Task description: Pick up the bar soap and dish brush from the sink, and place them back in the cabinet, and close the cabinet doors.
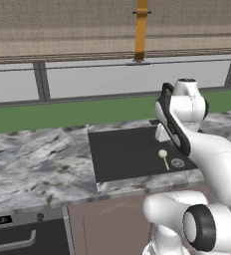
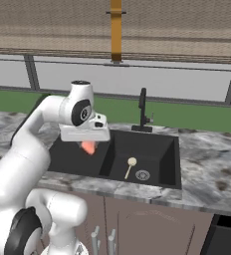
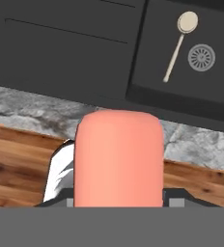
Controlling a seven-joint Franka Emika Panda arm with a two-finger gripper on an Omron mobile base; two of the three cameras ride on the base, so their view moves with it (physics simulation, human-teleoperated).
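Note:
My gripper (image 2: pixel 89 143) hangs above the left part of the dark sink (image 2: pixel 157 142), shut on the salmon-pink bar soap (image 2: pixel 89 147). In the hand view the bar soap (image 3: pixel 119 159) stands close between the fingers and hides them. The cream dish brush (image 2: pixel 130 166) lies on the floor of the sink's right basin, head toward the back and next to the drain (image 2: pixel 142 175). The dish brush (image 1: pixel 164 157) also shows beside my arm, and from the hand as a thin dish brush (image 3: pixel 179 41) with a round head. The cabinet and its doors are in view.
A black gooseneck faucet (image 2: pixel 143 112) stands behind the sink. Grey marbled counter (image 1: pixel 38 159) runs on both sides. Brown low cupboards with short grey handles (image 2: pixel 102 239) sit under the sink, and a dark oven front (image 1: pixel 18 234) is to the left.

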